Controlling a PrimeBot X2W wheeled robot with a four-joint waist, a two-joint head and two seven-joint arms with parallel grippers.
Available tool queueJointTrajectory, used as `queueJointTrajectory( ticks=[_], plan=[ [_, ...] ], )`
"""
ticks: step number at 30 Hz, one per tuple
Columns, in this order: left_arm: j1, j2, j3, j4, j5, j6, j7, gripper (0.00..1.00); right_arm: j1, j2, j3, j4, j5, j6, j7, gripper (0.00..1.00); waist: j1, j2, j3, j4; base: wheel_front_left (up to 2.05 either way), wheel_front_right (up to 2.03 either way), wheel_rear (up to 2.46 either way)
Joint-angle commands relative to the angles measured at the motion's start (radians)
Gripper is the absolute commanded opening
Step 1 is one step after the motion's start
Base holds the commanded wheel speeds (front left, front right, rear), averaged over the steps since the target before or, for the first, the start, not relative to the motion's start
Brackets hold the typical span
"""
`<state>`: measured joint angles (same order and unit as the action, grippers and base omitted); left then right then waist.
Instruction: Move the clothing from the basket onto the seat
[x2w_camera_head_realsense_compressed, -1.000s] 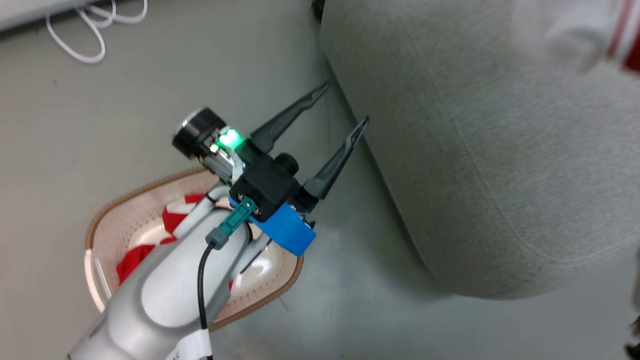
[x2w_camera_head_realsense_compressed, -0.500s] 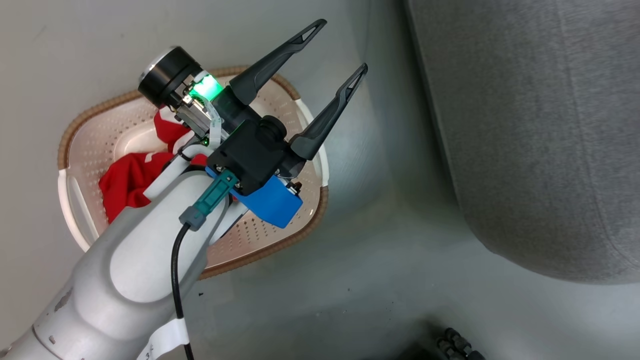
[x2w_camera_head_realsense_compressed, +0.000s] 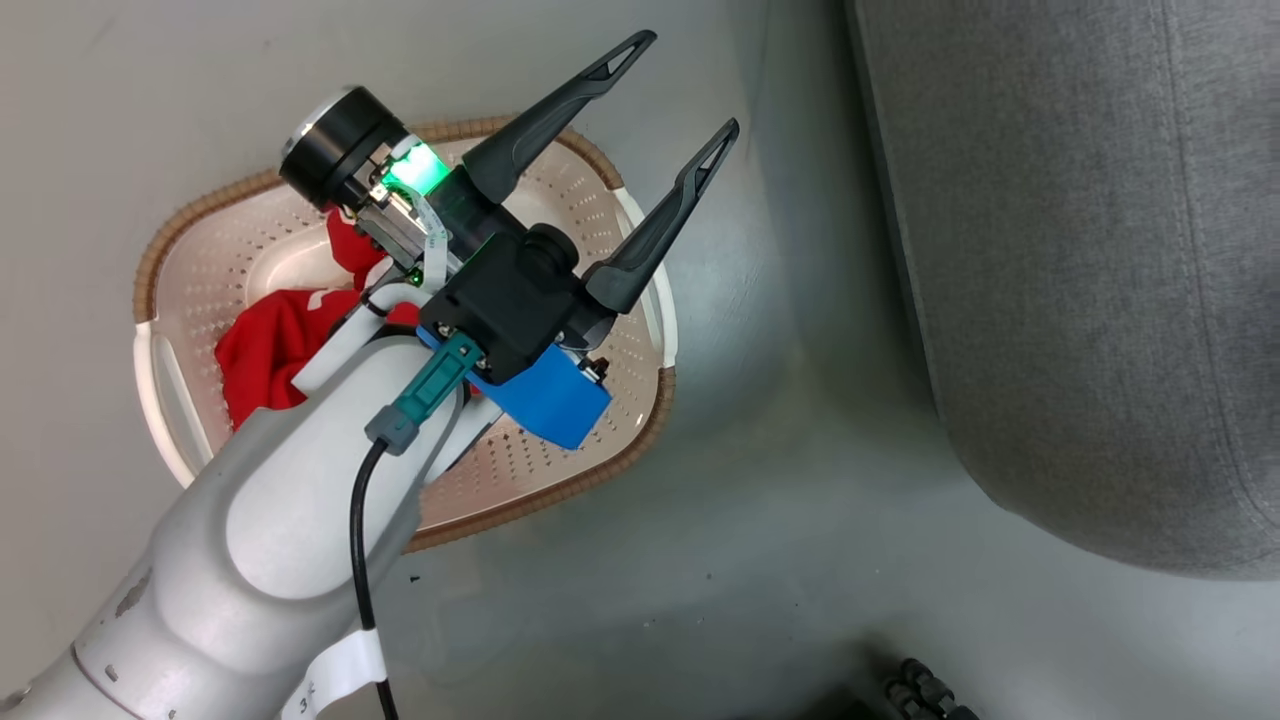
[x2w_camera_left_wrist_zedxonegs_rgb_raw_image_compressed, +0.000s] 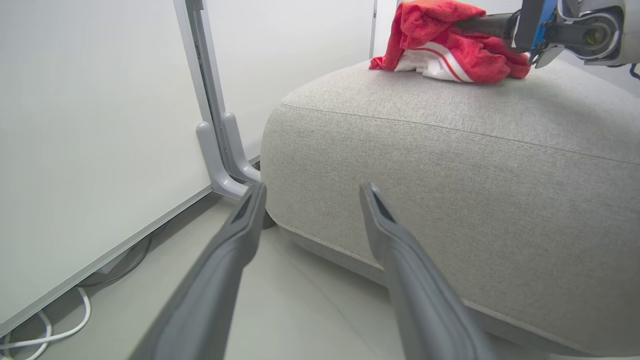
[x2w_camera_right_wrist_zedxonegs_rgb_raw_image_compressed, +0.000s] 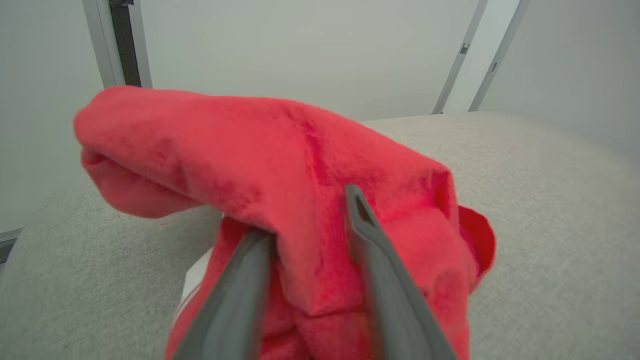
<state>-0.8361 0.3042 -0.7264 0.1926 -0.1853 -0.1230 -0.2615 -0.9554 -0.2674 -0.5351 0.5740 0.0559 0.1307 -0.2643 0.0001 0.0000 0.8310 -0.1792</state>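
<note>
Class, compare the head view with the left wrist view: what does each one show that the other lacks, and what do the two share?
Head view's extras: the basket standing on the floor, with a red garment lying inside it.
Left wrist view's extras: a second red garment with white trim lying on top of the seat, the right gripper reaching into that cloth, and a pale wall panel.
Shared: the grey seat, the floor beside it, and the left gripper, open and empty.
</note>
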Motion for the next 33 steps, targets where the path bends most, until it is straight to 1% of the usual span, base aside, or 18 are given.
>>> queueJointTrajectory(
  ticks=[1, 8, 14, 16, 21, 27, 33],
  plan=[
    [-0.002, -0.004, 0.003, 0.001, -0.006, 0.006, -0.004, 1.0, 0.025, 0.005, 0.003, -0.015, 0.008, 0.0, 0.0, 1.0, -0.0001, 0.0, -0.018, 0.002, 0.0, 0.0, 0.0],
    [0.064, -0.035, 0.042, -0.006, -0.027, 0.023, -0.005, 1.0, 0.208, 0.025, 0.069, -0.175, 0.005, 0.0, 0.0, 1.0, -0.0001, 0.0, -0.14, 0.016, 0.0, 0.0, 0.0],
    [0.168, -0.055, 0.132, -0.001, -0.051, 0.048, -0.005, 1.0, 0.372, 0.059, 0.145, -0.315, 0.02, 0.0, 0.0, 1.0, -0.0001, 0.0, -0.28, 0.031, 0.0, 0.0, 0.0],
    [0.209, -0.061, 0.171, 0.003, -0.058, 0.054, -0.005, 1.0, 0.422, 0.083, 0.177, -0.352, 0.033, 0.0, 0.0, 1.0, -0.0001, 0.0, -0.332, 0.04, 0.0, 0.0, 0.0],
    [0.303, -0.082, 0.276, 0.002, -0.058, 0.064, -0.005, 1.0, 0.53, 0.125, 0.25, -0.407, 0.066, 0.0, 0.0, 1.0, -0.0001, 0.0, -0.44, 0.07, 0.0, 0.0, 0.0],
    [0.411, -0.114, 0.384, 0.004, -0.041, 0.055, -0.005, 1.0, 0.647, 0.154, 0.328, -0.46, 0.079, 0.0, 0.0, 1.0, -0.0001, 0.0, -0.549, 0.112, 0.0, 0.0, 0.0],
    [0.519, -0.147, 0.48, 0.009, -0.017, 0.045, -0.005, 1.0, 0.738, 0.176, 0.398, -0.51, 0.086, 0.0, 0.0, 1.0, -0.0001, 0.0, -0.628, 0.148, 0.0, 0.0, 0.0]
  ],
)
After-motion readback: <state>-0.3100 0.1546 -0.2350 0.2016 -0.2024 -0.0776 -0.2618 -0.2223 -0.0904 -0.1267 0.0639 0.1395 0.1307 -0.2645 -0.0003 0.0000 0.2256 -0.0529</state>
